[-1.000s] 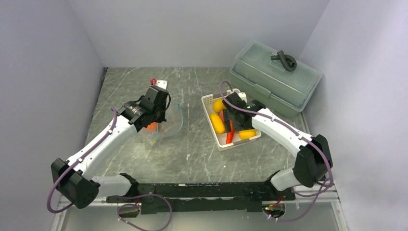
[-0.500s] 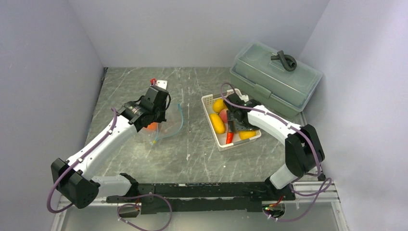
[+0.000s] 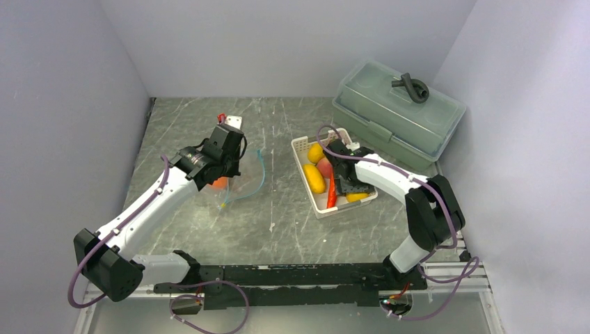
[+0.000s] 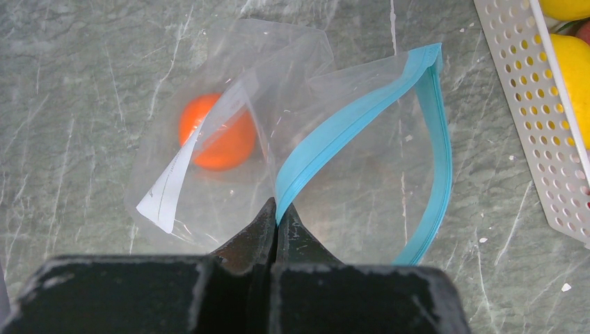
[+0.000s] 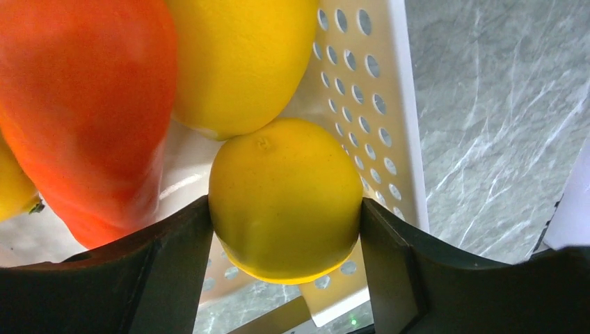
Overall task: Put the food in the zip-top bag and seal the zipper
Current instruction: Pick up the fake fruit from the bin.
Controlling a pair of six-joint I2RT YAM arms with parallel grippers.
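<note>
The clear zip-top bag (image 4: pixel 362 202) lies left of centre with its mouth gaping and an orange (image 4: pixel 217 132) inside. My left gripper (image 4: pixel 277 205) is shut on the teal zipper (image 4: pixel 348 122), holding one lip up; from above, the left gripper (image 3: pixel 229 156) is over the bag (image 3: pixel 245 174). In the white basket (image 3: pixel 300 144), my right gripper (image 5: pixel 285 223) has both fingers pressed against a round yellow lemon (image 5: pixel 285 198). Beside it lie a red pepper (image 5: pixel 83 111) and another lemon (image 5: pixel 243 62). From above, the right gripper (image 3: pixel 348 182) is low in the basket.
A grey-green lidded box (image 3: pixel 396 115) with a dark handle stands at the back right, close behind the basket. A pinkish peach (image 3: pixel 324 167) and a long yellow piece (image 3: pixel 313 178) fill the basket's left half. The basket's perforated wall (image 5: pixel 369 90) runs just right of the gripped lemon.
The right arm has folded inward and its gripper has sunk into the basket, the jaws narrowing onto the lemon. The left arm and the bag have stayed still.
</note>
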